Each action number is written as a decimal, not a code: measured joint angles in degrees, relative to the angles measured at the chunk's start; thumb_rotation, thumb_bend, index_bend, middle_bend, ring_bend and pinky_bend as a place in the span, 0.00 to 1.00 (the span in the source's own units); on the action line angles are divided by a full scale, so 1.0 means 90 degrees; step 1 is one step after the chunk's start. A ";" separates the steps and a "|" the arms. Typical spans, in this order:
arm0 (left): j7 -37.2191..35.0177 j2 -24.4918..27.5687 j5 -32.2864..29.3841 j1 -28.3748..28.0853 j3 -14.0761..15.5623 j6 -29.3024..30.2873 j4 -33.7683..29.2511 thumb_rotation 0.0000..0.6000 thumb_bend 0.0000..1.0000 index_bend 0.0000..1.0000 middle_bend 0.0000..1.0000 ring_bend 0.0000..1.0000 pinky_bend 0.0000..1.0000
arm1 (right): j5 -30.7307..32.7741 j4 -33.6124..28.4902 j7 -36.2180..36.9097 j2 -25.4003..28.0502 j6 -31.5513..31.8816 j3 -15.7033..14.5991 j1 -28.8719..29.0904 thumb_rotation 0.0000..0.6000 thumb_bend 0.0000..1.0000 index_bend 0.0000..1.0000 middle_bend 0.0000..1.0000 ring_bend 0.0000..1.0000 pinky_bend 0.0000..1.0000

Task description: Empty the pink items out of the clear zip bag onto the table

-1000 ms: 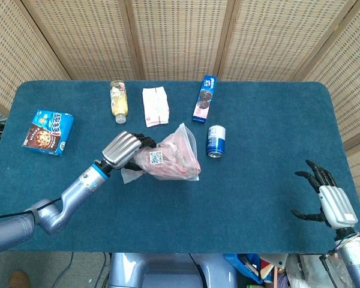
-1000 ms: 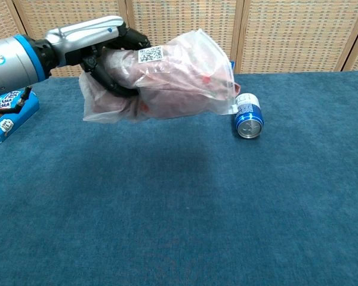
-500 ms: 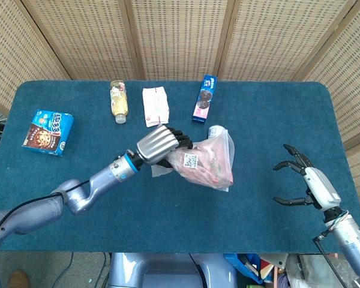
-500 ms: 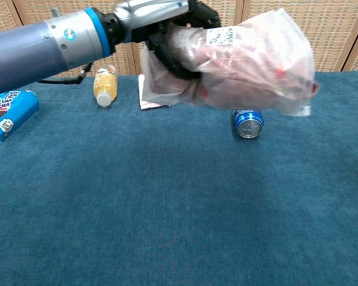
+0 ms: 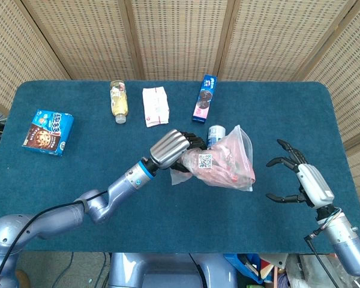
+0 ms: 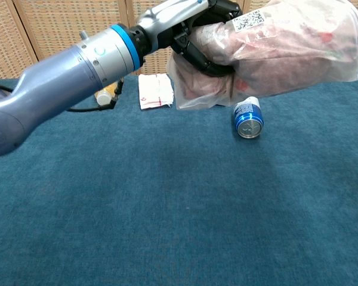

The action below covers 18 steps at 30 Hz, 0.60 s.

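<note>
My left hand (image 5: pixel 171 148) (image 6: pixel 197 27) grips one end of the clear zip bag (image 5: pixel 225 166) (image 6: pixel 286 50) and holds it in the air above the table's middle right. Pink items show through the plastic, and a white QR label (image 5: pixel 205 160) (image 6: pixel 249 19) sits on the bag near the hand. The bag's far end points toward my right hand (image 5: pixel 303 183), which is open with fingers spread a short way to the right, apart from the bag. The chest view does not show the right hand.
A blue can (image 5: pixel 215 133) (image 6: pixel 247 119) lies behind the bag. At the table's back are a small bottle (image 5: pixel 118 99), a white packet (image 5: pixel 155 105) (image 6: pixel 155 91) and a blue-pink box (image 5: pixel 204 98). A blue cookie box (image 5: pixel 48 131) lies far left on the blue tablecloth (image 5: pixel 186 222).
My left hand has carried the bag up and to the right, toward the right hand. The right hand has moved inward and forward toward the bag, staying open.
</note>
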 measured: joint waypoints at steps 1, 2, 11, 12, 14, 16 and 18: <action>-0.0074 -0.0091 -0.0035 0.0013 0.0002 0.0067 0.0090 1.00 0.61 0.62 0.53 0.50 0.63 | 0.0051 -0.0028 -0.0014 0.0024 -0.0001 0.0021 0.0013 1.00 0.06 0.37 0.00 0.00 0.00; -0.0128 -0.0154 -0.0055 0.0022 0.0004 0.0116 0.0155 1.00 0.61 0.62 0.53 0.50 0.63 | 0.0091 -0.0058 -0.0020 0.0051 -0.0001 0.0042 0.0023 1.00 0.06 0.37 0.00 0.00 0.00; -0.0615 -0.0625 -0.0194 0.0050 0.0059 0.0390 0.0723 1.00 0.61 0.62 0.53 0.50 0.63 | 0.0440 -0.0406 -0.0057 0.0368 -0.0044 0.0292 0.0163 1.00 0.07 0.39 0.00 0.00 0.00; -0.0657 -0.0661 -0.0194 0.0054 0.0073 0.0428 0.0774 1.00 0.61 0.63 0.53 0.50 0.63 | 0.0464 -0.0418 -0.0089 0.0384 -0.0081 0.0308 0.0193 1.00 0.07 0.39 0.00 0.00 0.00; -0.0738 -0.0724 -0.0188 0.0069 0.0117 0.0491 0.0884 1.00 0.61 0.63 0.53 0.50 0.63 | 0.0549 -0.0424 -0.0207 0.0403 -0.0169 0.0349 0.0275 1.00 0.07 0.39 0.00 0.00 0.00; -0.0819 -0.0776 -0.0178 0.0089 0.0159 0.0566 0.0978 1.00 0.62 0.63 0.53 0.50 0.63 | 0.0682 -0.0425 -0.0327 0.0404 -0.0250 0.0403 0.0364 1.00 0.07 0.39 0.00 0.00 0.00; -0.0884 -0.0816 -0.0172 0.0108 0.0189 0.0632 0.1051 1.00 0.62 0.63 0.53 0.50 0.63 | 0.0820 -0.0420 -0.0417 0.0399 -0.0337 0.0448 0.0443 1.00 0.07 0.39 0.00 0.00 0.00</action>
